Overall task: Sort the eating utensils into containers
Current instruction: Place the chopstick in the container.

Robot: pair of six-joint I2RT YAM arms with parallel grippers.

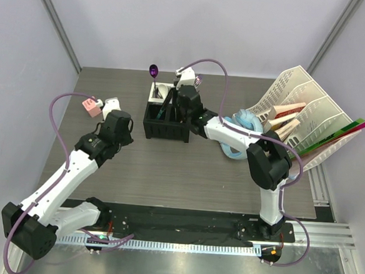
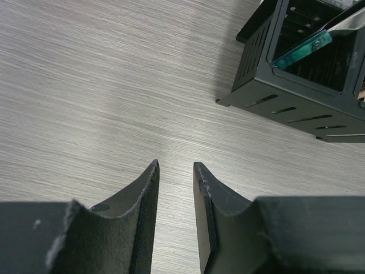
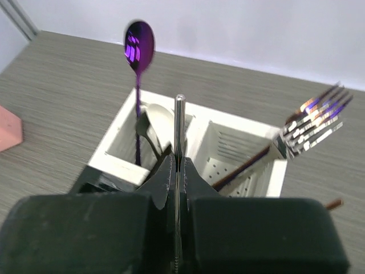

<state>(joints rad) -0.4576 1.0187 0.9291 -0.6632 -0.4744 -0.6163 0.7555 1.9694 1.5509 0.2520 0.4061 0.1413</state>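
Tabletop: right claw covers most of utensil (silvery).

Caddy and cutlery, back-centre of table.
Black caddy of square slotted compartments, upright; two white cells at its far side. Purple spoon stands upright in the left white cell, bowl up, with a pale spoon beside it in the same cell. Purple-sheened fork leans out of the right white cell, tines up, blurred. Silver handle is vertical over the caddy, pinched in the right gripper. Green-patterned piece leans across a black compartment.
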